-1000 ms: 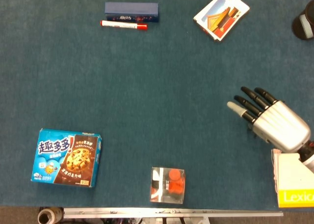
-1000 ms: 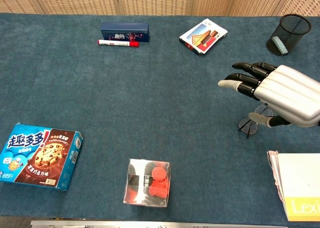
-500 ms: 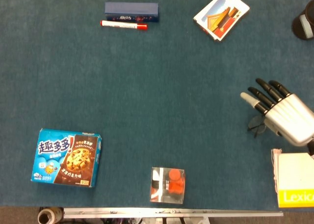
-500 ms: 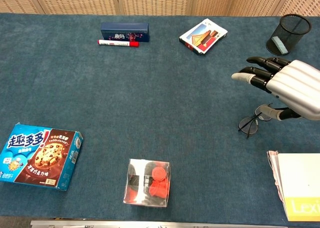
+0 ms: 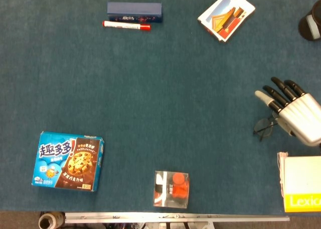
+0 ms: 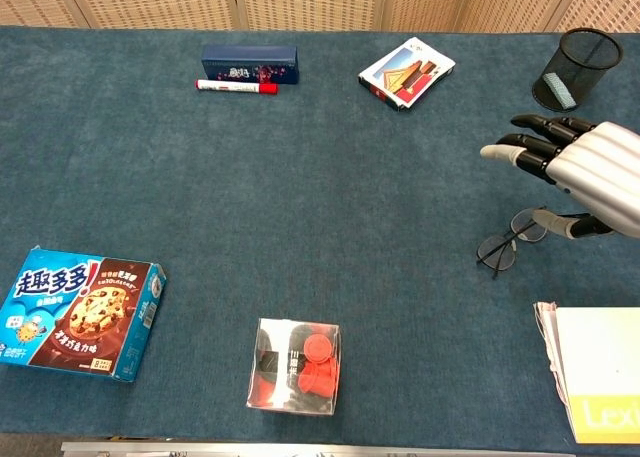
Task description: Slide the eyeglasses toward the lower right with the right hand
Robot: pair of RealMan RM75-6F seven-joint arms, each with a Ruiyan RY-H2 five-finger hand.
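The eyeglasses (image 5: 264,128) (image 6: 505,243) are thin dark-rimmed and lie on the blue cloth at the right side of the table. My right hand (image 5: 297,113) (image 6: 585,173) hovers above and just right of them, fingers stretched out and apart, holding nothing. In the chest view its thumb (image 6: 562,223) hangs low beside the right lens; whether it touches the frame I cannot tell. Part of the glasses is hidden under the hand in the head view. My left hand is in neither view.
A white and yellow book (image 5: 301,190) lies at the lower right. A clear box with red pieces (image 5: 171,189) sits front centre, a cookie box (image 5: 69,161) front left. At the back are a blue case (image 5: 134,11), a red marker (image 5: 126,25), cards (image 5: 226,14), a mesh cup (image 6: 578,69).
My right hand has pulled back to the right and off the glasses, uncovering them. The eyeglasses have stayed in place over the second.
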